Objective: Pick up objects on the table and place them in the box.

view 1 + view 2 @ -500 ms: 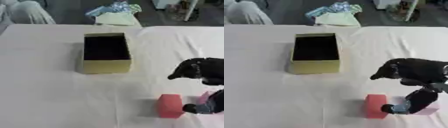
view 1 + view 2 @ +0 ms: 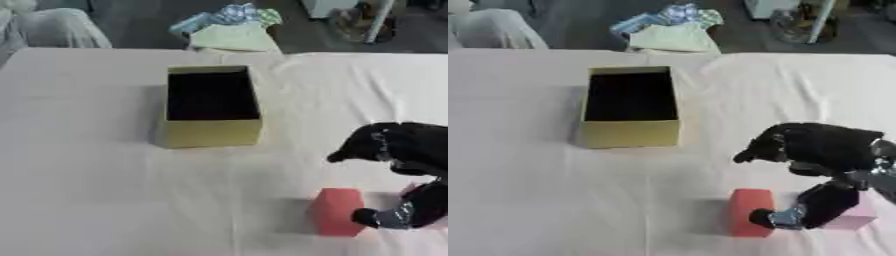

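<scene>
the box (image 2: pixel 210 131) looks empty, so nothing appears placed yet; the right hand (image 2: pixel 820 150) hangs with fingers open beside the red block (image 2: pixel 751 211) and pink block (image 2: pixel 857 214), seemingly grasping neither; both remain on the table (image 2: pixel 96 200)

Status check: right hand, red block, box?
Right hand at the red block, thumb above it, not lifted. Pink block behind the hand. Box open, path clear. Left hand not visible.

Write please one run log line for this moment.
right hand at red block, fingers open | pink block beside | box open, dark inside | left hand not visible
</scene>
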`<state>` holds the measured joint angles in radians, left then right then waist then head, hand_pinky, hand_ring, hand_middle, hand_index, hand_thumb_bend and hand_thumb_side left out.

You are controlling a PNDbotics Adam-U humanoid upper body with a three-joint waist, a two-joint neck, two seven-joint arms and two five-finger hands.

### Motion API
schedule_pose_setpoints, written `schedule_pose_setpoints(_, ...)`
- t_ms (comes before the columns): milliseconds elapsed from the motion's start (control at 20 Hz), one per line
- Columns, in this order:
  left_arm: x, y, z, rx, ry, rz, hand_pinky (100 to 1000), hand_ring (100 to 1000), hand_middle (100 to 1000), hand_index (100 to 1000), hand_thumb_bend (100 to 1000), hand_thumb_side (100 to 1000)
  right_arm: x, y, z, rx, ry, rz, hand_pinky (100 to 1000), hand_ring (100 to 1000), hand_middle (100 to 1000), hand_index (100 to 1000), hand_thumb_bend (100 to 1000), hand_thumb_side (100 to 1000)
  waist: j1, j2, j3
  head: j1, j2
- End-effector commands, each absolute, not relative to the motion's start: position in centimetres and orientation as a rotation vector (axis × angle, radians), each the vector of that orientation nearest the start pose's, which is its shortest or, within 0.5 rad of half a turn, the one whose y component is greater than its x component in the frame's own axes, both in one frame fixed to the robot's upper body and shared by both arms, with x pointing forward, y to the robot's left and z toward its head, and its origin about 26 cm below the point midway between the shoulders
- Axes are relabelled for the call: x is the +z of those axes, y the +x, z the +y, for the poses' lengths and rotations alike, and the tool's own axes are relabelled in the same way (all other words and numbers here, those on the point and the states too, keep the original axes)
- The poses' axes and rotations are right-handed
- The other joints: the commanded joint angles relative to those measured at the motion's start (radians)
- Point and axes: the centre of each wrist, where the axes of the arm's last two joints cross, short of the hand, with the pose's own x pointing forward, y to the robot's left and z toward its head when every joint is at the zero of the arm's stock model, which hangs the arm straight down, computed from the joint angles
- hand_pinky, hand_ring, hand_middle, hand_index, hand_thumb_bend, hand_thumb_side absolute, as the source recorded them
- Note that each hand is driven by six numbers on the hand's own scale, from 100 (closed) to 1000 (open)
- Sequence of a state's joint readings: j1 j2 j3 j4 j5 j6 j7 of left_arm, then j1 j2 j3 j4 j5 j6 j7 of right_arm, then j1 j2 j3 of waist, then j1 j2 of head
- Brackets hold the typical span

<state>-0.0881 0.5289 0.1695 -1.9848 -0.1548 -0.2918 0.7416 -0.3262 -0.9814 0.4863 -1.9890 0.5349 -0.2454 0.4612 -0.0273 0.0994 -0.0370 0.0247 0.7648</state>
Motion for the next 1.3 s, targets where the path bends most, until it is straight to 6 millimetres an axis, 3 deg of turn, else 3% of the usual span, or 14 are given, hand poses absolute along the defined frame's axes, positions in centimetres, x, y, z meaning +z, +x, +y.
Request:
schedule_pose_setpoints(50,19.3,27.0,35.0,-0.279,-1.236,3.324,677,690,678,798,440,823,18.9,28.0,-26.9,-2.929,0.689,1.989,887,845,761,924,440,983,0.000,-0.006,0.000,-0.001,0.005)
schedule_pose_setpoints(1300,19.4,27.0,35.0,-0.296,-1.238,3.315,673,687,677,796,428,835,16.7,27.3,-26.8,-3.072,0.751,1.961,902,862,774,938,451,1000,0.006,0.035,-0.010,-0.033,0.005)
